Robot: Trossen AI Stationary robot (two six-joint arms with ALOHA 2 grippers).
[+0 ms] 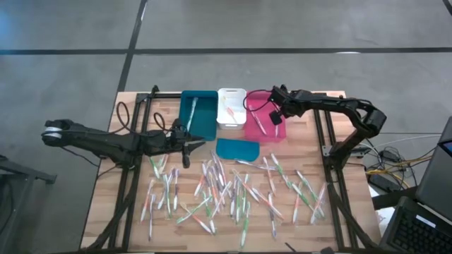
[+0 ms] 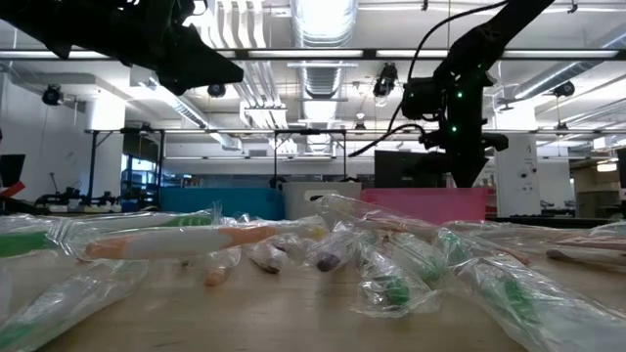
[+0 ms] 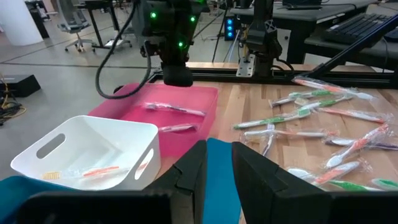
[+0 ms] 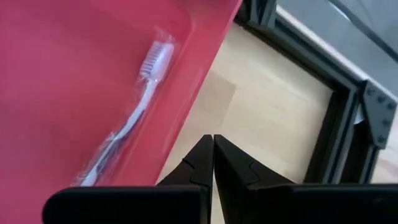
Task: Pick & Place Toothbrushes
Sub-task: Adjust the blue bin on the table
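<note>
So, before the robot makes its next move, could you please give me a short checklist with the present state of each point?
1. Right gripper shut and empty beside the pink bin: ok.
2. Wrapped toothbrush lies inside the pink bin: ok.
3. Left gripper slightly apart, nothing seen between the fingers: ok.
4. Loose toothbrushes still on the table: not ok, many remain.
5. White bin and teal bin upright: ok.

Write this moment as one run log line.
left claw: beside teal bin | right claw: shut, empty, beside pink bin | toothbrushes: many on table
</note>
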